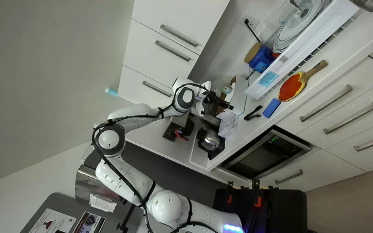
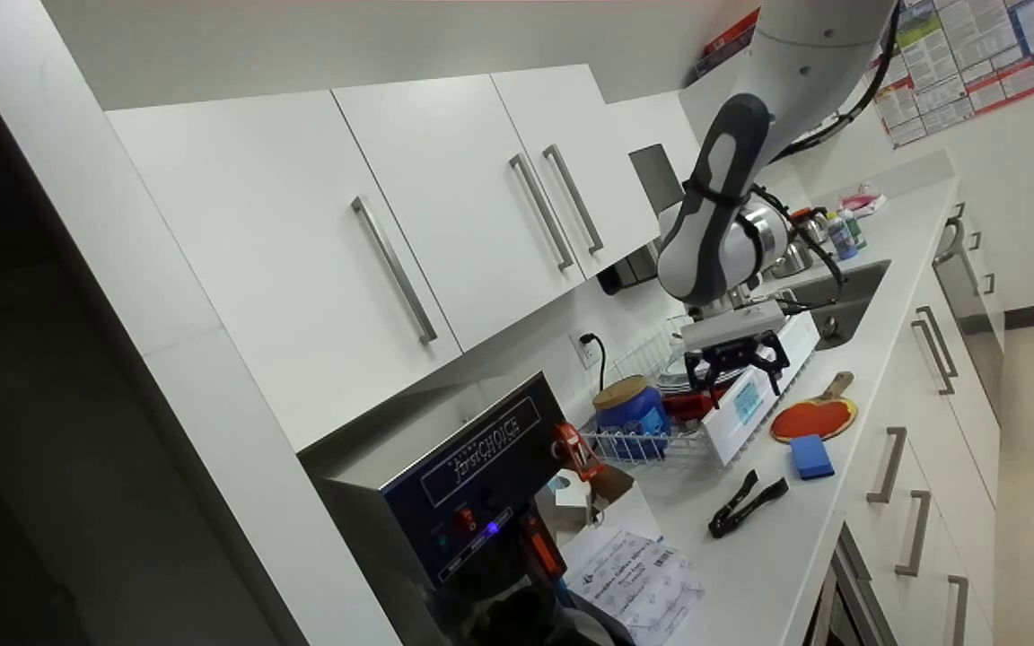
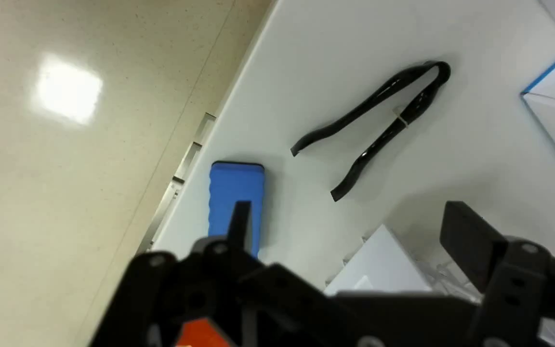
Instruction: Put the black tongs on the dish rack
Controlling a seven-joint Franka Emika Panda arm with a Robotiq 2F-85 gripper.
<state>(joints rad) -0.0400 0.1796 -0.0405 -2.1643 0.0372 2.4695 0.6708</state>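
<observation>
we see a long white countertop (image 2: 750, 565) slanting through the right half of an exterior view. across an exterior view stretches a white jointed robot arm (image 1: 165, 207), bottom centre to middle. we find the white wire dish rack (image 2: 607, 443) right of centre in an exterior view. along the bottom of the wrist view, our black two-fingered gripper (image 3: 348, 207) is spread wide. there the slender black tongs (image 3: 393, 86) lie in a v on the countertop, upper right of centre, apart from the rack. below left lies a blue rectangular block (image 3: 236, 185), partly hidden by the gripper.
</observation>
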